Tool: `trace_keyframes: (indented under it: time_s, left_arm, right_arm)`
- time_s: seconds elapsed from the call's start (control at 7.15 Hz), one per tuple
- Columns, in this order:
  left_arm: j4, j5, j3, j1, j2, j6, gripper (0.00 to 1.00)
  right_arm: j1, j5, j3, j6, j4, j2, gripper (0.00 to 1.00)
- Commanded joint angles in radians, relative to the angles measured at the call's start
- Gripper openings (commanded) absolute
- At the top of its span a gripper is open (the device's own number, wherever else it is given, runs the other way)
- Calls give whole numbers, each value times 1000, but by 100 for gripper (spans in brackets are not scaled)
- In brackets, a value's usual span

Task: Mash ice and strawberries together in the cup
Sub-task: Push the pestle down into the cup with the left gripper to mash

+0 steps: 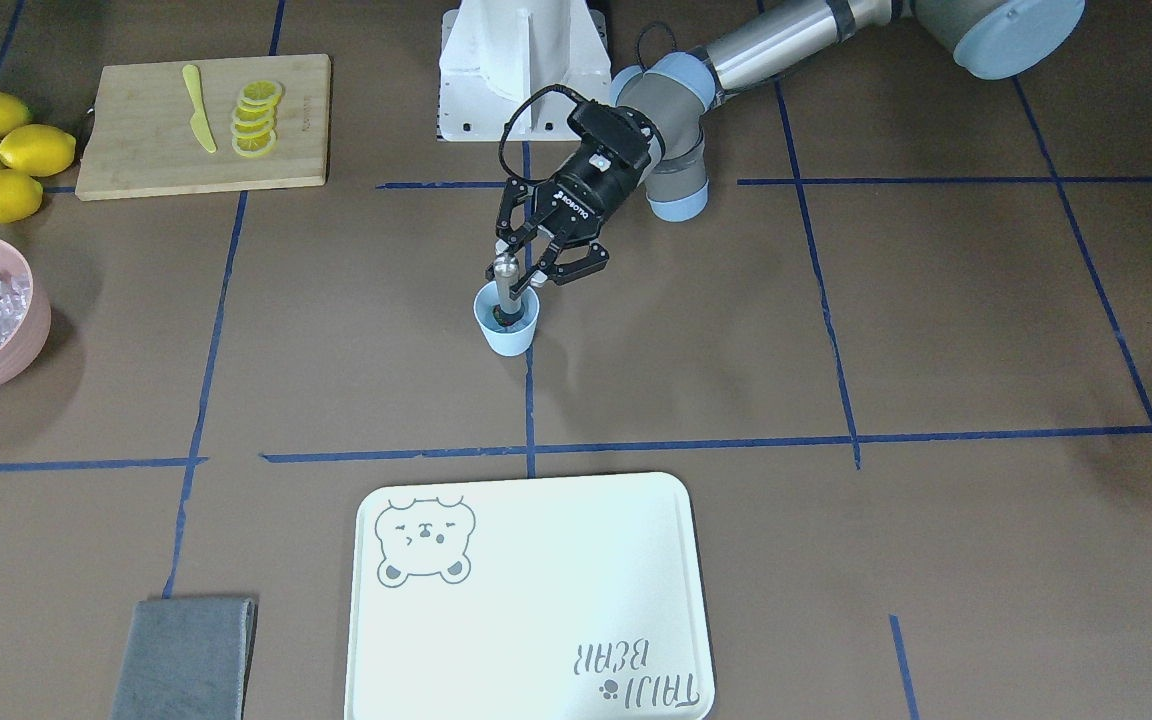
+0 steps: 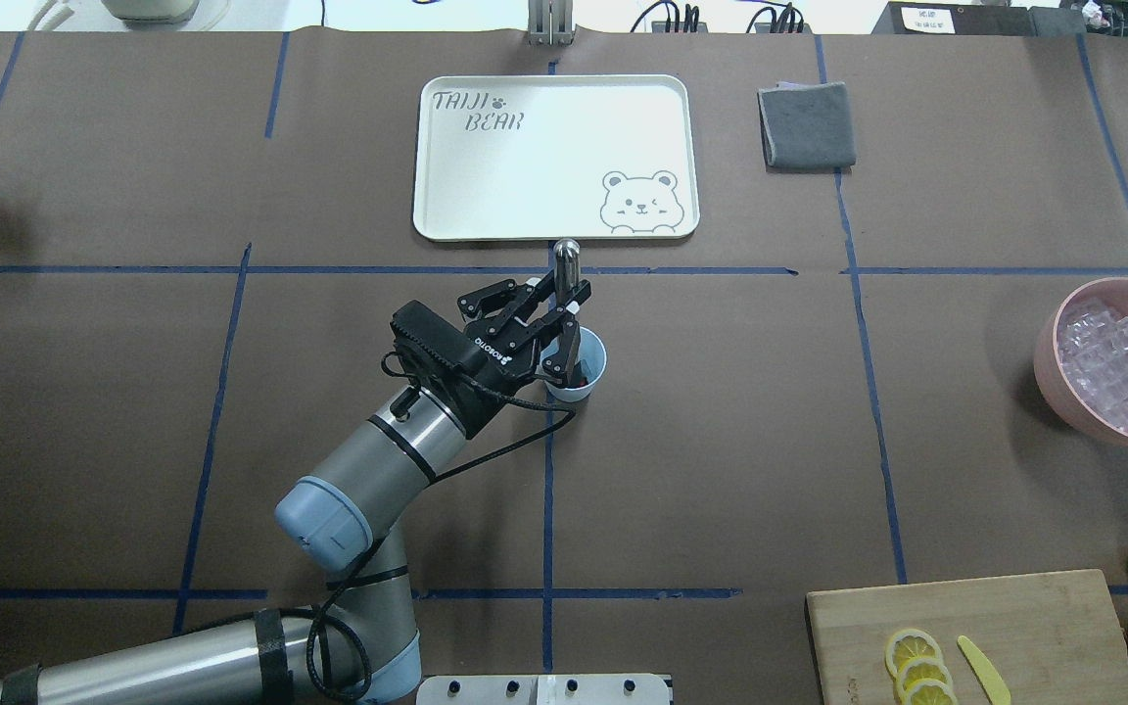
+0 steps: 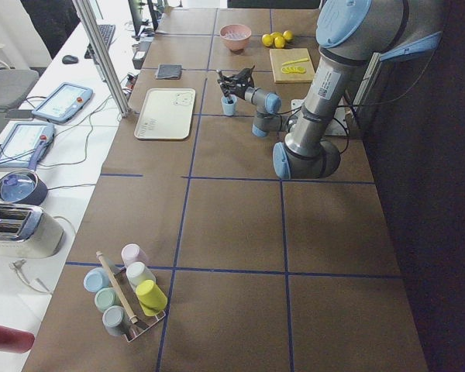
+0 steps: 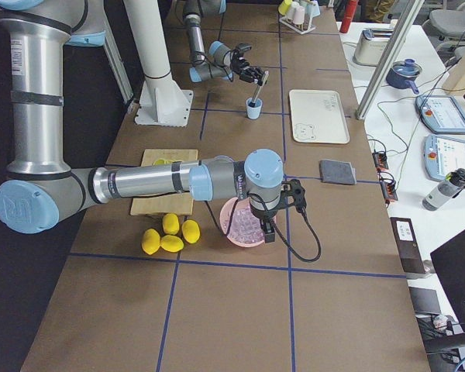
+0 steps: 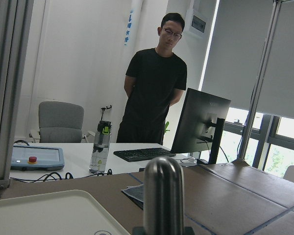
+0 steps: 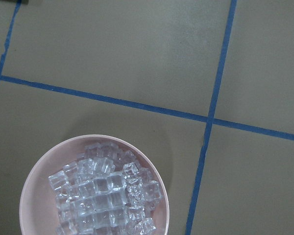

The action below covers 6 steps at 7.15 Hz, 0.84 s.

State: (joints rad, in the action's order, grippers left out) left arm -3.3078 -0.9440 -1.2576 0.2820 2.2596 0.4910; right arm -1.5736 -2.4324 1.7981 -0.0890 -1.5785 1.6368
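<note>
The light-blue cup (image 1: 508,336) stands at the table's middle, also in the overhead view (image 2: 593,373). My left gripper (image 1: 514,275) is shut on an upright metal muddler (image 1: 506,287) whose foot is down in the cup. The muddler's round top shows at the bottom middle of the left wrist view (image 5: 163,196). Something dark lies at its foot; the strawberry cannot be made out. The ice (image 6: 105,196) is piled in a pink bowl (image 6: 35,192). My right gripper (image 4: 270,232) hangs over that bowl; it is open.
A white bear tray (image 2: 554,157) lies beyond the cup, with a grey cloth (image 2: 807,125) beside it. A wooden board (image 1: 204,125) holds lemon slices and a yellow knife. Whole lemons (image 1: 1,150) lie beside it. A cup rack (image 3: 128,291) stands at the table's left end.
</note>
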Motion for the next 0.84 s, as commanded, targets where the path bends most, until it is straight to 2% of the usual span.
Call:
trace_keyframes:
  time_s: [0.0,0.28,0.42,0.7]
  left_arm:
    - [5,-7,-64,8,-9,-9,0]
    - [11,-18,-141,38,-38,-9,0]
    - [25,-71,-198,69,-63,-9,0]
    - [210,-177,-384,158,-118,7,0]
  right_arm:
    - [0,-1,1,0,0,3,99]
    - [0,-1,-2,-2,0,2,99]
    - [0,1,-2,-2,0,2,99]
    - [0,1,-5,-2,0,6,99]
